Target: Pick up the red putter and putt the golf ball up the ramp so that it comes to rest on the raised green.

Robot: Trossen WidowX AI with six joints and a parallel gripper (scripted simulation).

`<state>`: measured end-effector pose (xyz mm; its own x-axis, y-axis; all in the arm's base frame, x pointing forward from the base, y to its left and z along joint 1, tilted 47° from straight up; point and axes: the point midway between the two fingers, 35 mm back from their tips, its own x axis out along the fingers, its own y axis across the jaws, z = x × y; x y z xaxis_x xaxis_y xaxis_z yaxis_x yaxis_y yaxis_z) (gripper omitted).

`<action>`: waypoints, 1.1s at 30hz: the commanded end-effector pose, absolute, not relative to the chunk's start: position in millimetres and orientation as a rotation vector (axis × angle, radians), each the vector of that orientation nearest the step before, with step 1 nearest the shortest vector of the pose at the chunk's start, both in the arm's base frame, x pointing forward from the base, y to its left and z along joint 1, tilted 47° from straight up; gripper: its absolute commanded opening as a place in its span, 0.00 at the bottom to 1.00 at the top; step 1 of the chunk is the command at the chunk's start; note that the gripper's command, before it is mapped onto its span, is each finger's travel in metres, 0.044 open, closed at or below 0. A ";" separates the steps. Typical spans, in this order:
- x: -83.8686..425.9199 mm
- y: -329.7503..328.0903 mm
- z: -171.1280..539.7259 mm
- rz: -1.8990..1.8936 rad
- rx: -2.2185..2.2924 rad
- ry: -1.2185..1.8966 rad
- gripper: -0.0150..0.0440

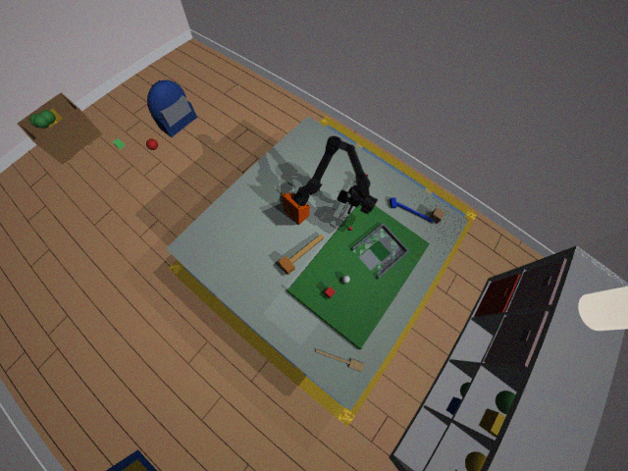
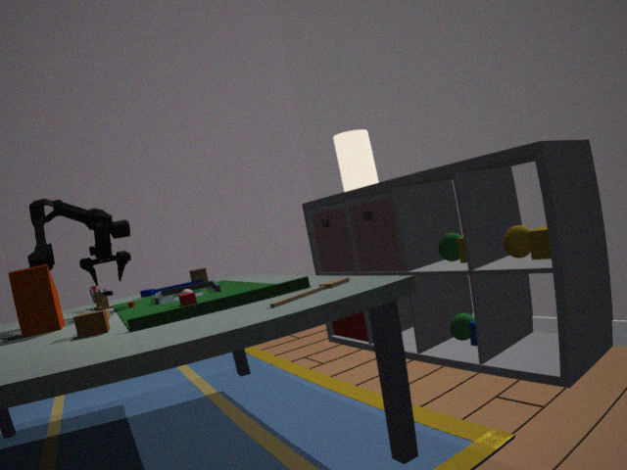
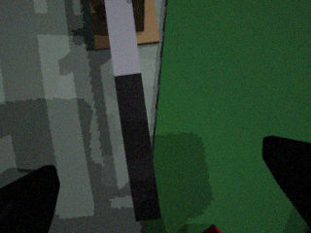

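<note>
The red putter (image 2: 93, 289) rests on a small wooden stand (image 2: 102, 300) (image 3: 148, 29) beside the mat; its white and black shaft (image 3: 127, 44) shows in the wrist view, its red part does not. My gripper (image 2: 108, 281) (image 3: 162, 161) is open and empty, pointing down above the putter. In the wrist view the shaft's dark end lies between the fingertips, nearer the left one. The arm partly hides the putter in the top view. The white golf ball (image 1: 345, 279) sits on the green mat (image 1: 365, 314) (image 3: 233, 73). The raised green (image 1: 379, 250) is inside a grey-railed frame.
A red cube (image 1: 330, 291) lies by the ball, and a smaller red cube (image 1: 350, 229) near the mat's edge. A wooden mallet (image 1: 287, 264), a blue tool (image 1: 413, 210), a brown block (image 1: 438, 215), a wooden spatula (image 1: 355, 364) and an orange box (image 1: 295, 207) stand or lie around.
</note>
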<state>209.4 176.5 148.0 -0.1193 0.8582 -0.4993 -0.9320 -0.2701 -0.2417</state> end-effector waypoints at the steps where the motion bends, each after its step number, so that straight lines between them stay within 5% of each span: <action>1: 200.1 170.7 145.9 1.740 -0.638 0.127 1.00; 33: 198.1 208.7 110.9 1.740 -0.637 0.126 1.00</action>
<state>200.7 206.6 117.1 -0.1269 0.8736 -0.4699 -0.9248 -0.2755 -0.2624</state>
